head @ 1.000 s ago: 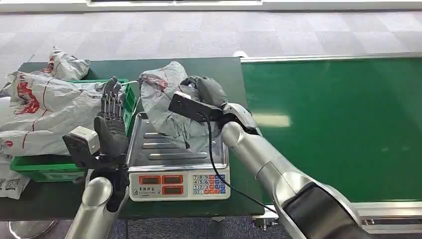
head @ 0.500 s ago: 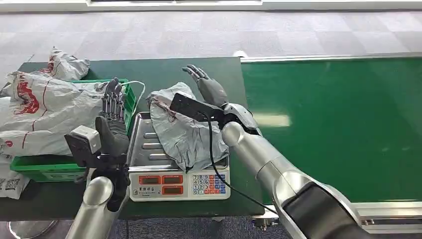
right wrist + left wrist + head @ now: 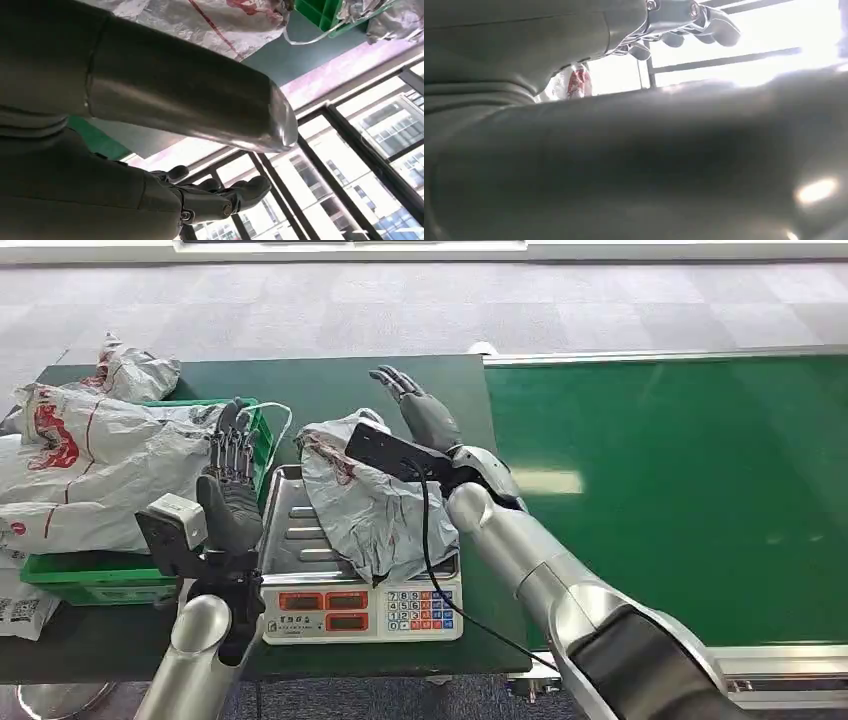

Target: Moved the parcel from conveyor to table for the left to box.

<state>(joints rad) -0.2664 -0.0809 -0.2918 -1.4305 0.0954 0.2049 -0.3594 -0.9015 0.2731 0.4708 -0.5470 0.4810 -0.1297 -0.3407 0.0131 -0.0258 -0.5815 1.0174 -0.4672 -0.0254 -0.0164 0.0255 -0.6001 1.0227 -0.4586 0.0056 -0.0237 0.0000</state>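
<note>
Several grey parcels (image 3: pixel 95 460) in green crate (image 3: pixel 85 578)

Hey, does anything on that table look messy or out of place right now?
The grey parcel lies crumpled on the scale, spilling past the far edge of its tray rather than flat. At the table's left, the green crate is overfilled, with bags heaped above its rim and hanging over its side.

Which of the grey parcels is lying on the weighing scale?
The crumpled grey parcel beside the right hand lies on the scale. The other parcels are piled in and around the green crate.
</note>
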